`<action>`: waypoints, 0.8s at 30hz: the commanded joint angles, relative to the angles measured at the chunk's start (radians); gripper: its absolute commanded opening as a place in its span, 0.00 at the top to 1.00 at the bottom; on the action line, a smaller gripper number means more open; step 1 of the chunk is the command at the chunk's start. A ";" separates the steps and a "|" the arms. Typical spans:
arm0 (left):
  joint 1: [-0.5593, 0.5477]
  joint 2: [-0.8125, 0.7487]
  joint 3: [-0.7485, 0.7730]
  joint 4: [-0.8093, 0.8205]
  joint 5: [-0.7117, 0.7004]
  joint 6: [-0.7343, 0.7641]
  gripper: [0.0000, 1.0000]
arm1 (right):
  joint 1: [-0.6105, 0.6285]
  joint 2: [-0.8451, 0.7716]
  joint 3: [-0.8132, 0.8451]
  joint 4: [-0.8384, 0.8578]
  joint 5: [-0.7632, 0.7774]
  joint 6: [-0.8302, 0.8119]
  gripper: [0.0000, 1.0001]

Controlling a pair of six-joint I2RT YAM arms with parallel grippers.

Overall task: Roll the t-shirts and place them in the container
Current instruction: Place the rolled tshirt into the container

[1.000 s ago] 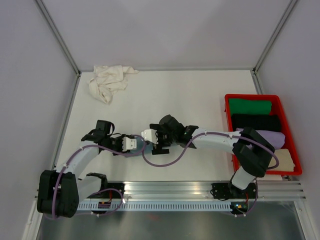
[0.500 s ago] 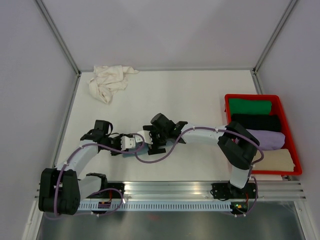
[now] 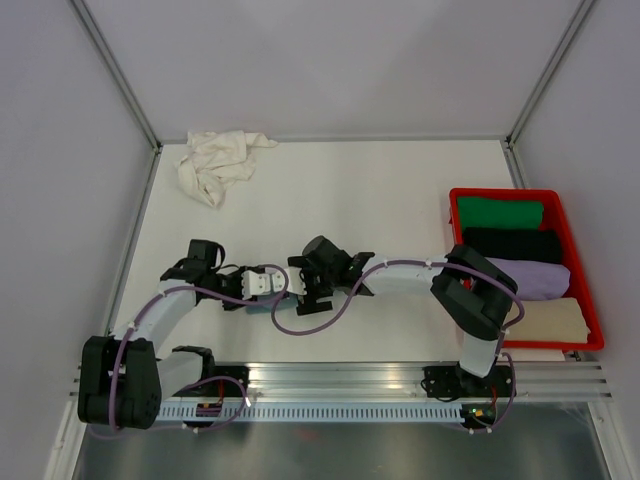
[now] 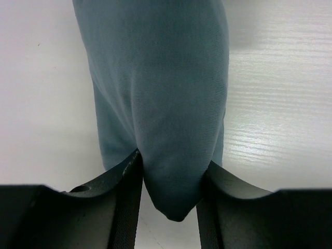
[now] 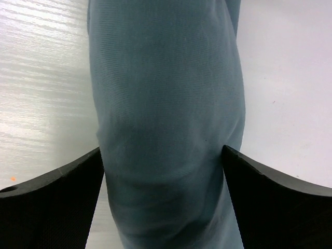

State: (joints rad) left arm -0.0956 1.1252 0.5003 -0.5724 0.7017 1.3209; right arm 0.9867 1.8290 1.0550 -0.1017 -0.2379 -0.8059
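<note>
Rail: along the near edge we see an aluminium rail (image 3: 350,378) that carries both arm bases.
Left gripper (image 4: 171,176): clenched on one end of the blue shirt (image 4: 166,93), with the cloth pinched to a narrow fold between its fingers.
Right gripper (image 5: 163,161): released, its fingers spread wide astride the other end of the roll, whose sides touch both of them.
Blue shirt: rolled into a thick tube lying on the table in the near middle, between the two grippers that face each other. From above we find it almost wholly hidden by them.
Table (image 3: 380,200): white and matt. In the wrist views we make out a fine streaked grain and some glare.
Crate (image 3: 505,193): red, at the right edge, holding four rolls in a row, near to far: cream (image 3: 555,320), lilac (image 3: 545,275), black (image 3: 512,243), green (image 3: 500,212).
White shirt (image 3: 215,160): crumpled in the far left corner, well apart from the arms.
Walls (image 3: 330,70): pale lilac-grey panels on three sides, meeting at metal posts (image 3: 115,70) in the far corners.
</note>
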 commanded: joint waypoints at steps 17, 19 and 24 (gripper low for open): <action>0.002 0.001 0.112 -0.121 0.059 0.011 0.22 | 0.009 0.173 0.180 -0.343 0.080 -0.023 0.21; 0.016 -0.011 0.115 -0.144 0.042 0.005 0.20 | 0.009 0.158 0.159 -0.328 0.120 -0.015 0.36; 0.037 -0.062 0.126 -0.250 -0.007 0.012 0.14 | 0.009 0.095 0.089 -0.334 0.206 -0.035 0.52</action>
State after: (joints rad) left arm -0.0715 1.0988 0.5846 -0.7261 0.7040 1.3216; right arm 1.0004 1.9171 1.2110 -0.3088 -0.1261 -0.8379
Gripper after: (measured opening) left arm 0.839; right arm 0.505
